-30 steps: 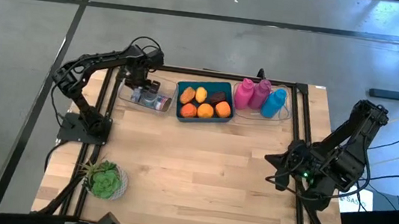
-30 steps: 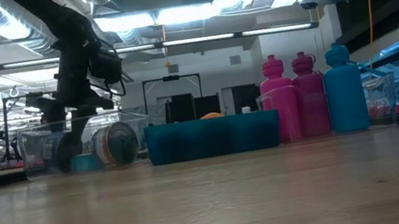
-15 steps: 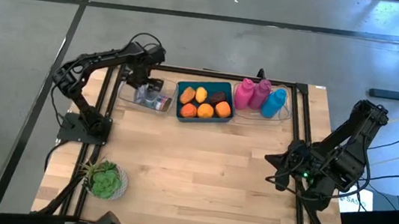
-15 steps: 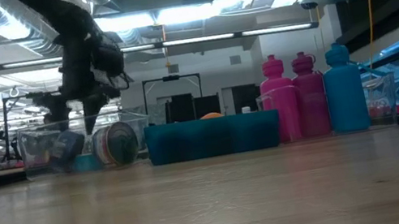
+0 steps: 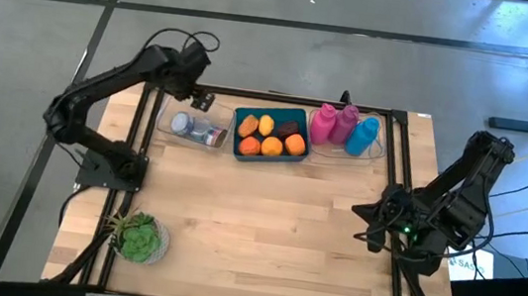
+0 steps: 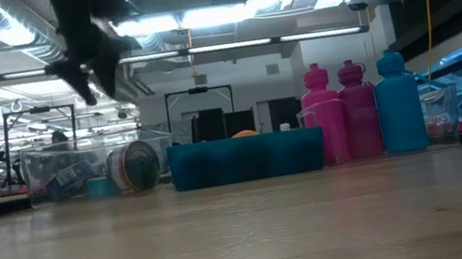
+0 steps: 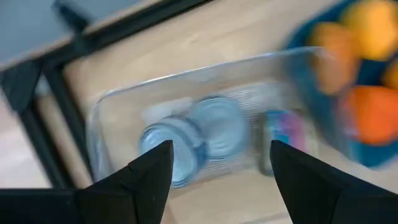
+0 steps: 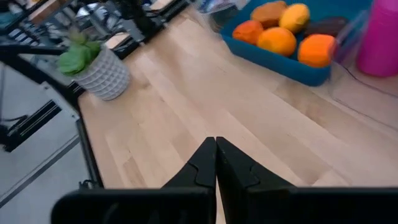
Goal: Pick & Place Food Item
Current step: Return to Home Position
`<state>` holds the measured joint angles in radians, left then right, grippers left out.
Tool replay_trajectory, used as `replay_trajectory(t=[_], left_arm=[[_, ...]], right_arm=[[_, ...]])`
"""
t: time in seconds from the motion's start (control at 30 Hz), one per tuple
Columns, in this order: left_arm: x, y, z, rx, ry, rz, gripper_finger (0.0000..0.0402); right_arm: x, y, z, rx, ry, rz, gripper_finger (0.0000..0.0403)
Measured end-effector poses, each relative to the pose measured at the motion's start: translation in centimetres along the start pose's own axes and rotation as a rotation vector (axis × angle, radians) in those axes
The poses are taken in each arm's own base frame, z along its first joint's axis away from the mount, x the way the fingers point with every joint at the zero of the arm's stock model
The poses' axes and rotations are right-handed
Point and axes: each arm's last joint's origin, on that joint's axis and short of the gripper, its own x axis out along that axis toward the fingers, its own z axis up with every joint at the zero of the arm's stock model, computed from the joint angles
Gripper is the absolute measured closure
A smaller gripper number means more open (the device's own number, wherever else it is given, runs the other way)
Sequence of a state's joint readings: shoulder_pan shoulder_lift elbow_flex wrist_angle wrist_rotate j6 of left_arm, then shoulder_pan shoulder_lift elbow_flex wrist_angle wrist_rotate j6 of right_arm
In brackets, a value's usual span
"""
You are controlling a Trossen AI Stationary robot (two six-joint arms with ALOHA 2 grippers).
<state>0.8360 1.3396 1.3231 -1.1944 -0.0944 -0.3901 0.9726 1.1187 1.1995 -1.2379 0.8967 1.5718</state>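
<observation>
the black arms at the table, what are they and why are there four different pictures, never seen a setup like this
They are two robot arms fixed at a wooden table, each ending in a two-finger gripper. One picture looks straight down on everything, one looks level across the tabletop, and two come from cameras on the arms' wrists. Along the far edge stand a clear bin holding tuna cans, a blue tray of oranges and other food, and two pink bottles and a blue bottle in a second clear bin. A potted plant sits at the near left corner. The left gripper hangs open and empty up above the bin of cans. The right gripper is shut, holding nothing, its arm folded at the table's right side.
</observation>
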Motion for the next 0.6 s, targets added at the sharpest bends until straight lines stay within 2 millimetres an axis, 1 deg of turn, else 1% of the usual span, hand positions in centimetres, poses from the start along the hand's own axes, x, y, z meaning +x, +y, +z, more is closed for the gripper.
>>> replay_trajectory(t=[0.1,0.2,0.33,0.4,0.43,0.5,0.6], left_arm=[[-2.0,-1.9,-1.4,0.111,-0.086,-0.091,0.0146],[-4.4,-4.8,-3.1,0.261,-0.211,-0.253,0.0146],[-7.4,-9.0,-6.2,0.402,-0.477,-0.498,0.0146],[-8.5,-10.7,-8.0,0.462,-0.62,-0.602,0.0146],[-8.9,-11.3,-8.9,0.483,-0.683,-0.65,0.0146],[-9.2,-12.3,-10.7,0.499,-0.756,-0.731,0.0146],[-8.8,-13.3,-12.5,0.491,-0.774,-0.835,0.0146]], right_arm=[[-0.2,0.3,0.3,-0.045,-0.003,0.044,0.0397],[-0.6,0.7,0.7,-0.077,-0.012,0.109,0.0397],[-1.1,1.1,1.4,-0.123,-0.035,0.186,0.0397],[-1.4,1.1,1.7,-0.144,-0.046,0.212,0.0397],[-1.5,1.0,2.0,-0.15,-0.054,0.221,0.0397],[-1.6,0.8,2.9,-0.151,-0.074,0.238,0.0398],[-1.6,0.7,4.4,-0.155,-0.073,0.297,0.0398]])
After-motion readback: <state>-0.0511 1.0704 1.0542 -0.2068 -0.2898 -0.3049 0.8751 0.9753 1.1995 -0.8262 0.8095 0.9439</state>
